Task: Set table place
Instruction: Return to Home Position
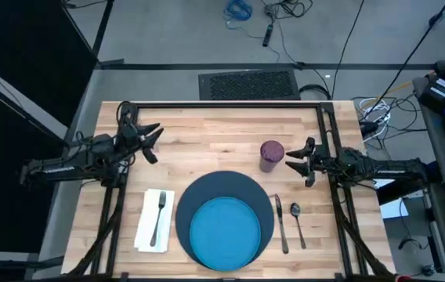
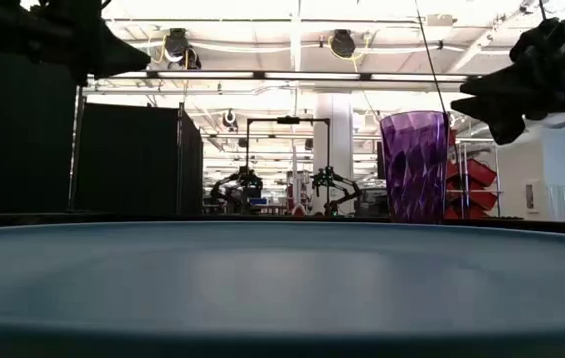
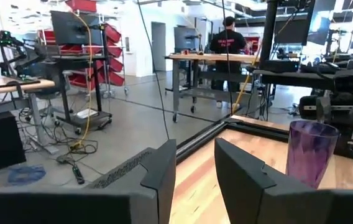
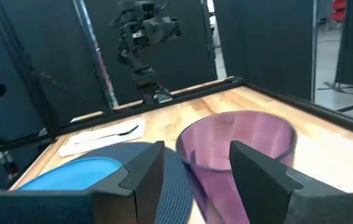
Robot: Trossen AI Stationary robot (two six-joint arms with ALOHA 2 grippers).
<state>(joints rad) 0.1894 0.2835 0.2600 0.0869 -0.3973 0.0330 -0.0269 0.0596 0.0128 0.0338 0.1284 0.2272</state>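
1. High view: the cup (image 1: 271, 154) is standing upright on the bench (image 1: 207, 129), just off the mat (image 1: 193, 196) on the side toward the right edge. The right pincer (image 1: 298, 163) is hovering just beside it, spread open and empty. The left pincer (image 1: 152, 141), also open and empty, is waiting near the left edge. To reach home cleanly, the right arm should probably be backing straight toward the right edge before swinging, so that no finger is clipping the cup. The plate (image 1: 224, 231), napkin (image 1: 148, 227), fork (image 1: 160, 215), knife (image 1: 281, 223) and spoon (image 1: 297, 223) are lying in place.
2. Low view: the plate's rim (image 2: 282, 259) is filling the foreground and hiding the cup's (image 2: 414, 164) base and all the cutlery.
3. Left wrist view: the fingers (image 3: 161, 177) are standing apart with nothing between them. One finger is covering the foot of the cup (image 3: 310, 152).
4. Right wrist view: the cup (image 4: 238, 146) is sitting close ahead of the open fingers (image 4: 260, 180), which are masking its lower part, so the clearance is hard to judge.
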